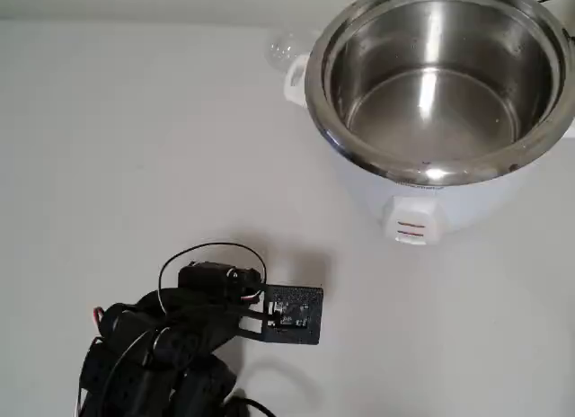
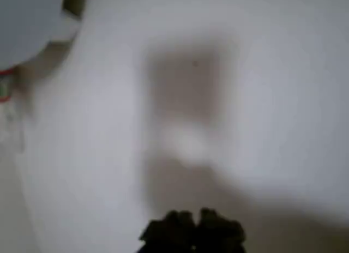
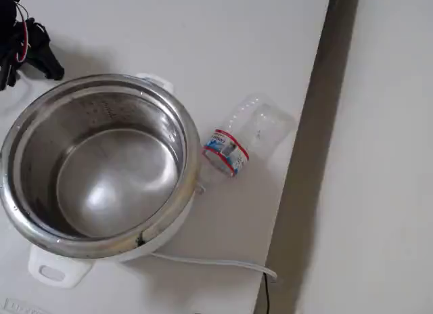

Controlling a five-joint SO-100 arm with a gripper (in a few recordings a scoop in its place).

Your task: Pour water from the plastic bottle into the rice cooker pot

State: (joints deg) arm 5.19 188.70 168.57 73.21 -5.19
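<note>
Now plastic bottle (image 3: 238,139) toppled beside rice cooker pot (image 3: 95,165)

place: probably a home kitchen | evidence: rice cooker pot (image 3: 101,165) on plain white table (image 3: 223,43)

The overhead view looks straight down on the white table (image 1: 135,147), with the rice cooker pot (image 1: 440,84) near at top right and the arm (image 1: 171,345) at bottom left. The wrist view sits close above the tabletop, blurred, the cooker body (image 2: 27,24) at its upper left. The fixed view looks steeply down from the opposite side, sharing the pot (image 3: 95,165) and table edge (image 3: 304,145).
</note>
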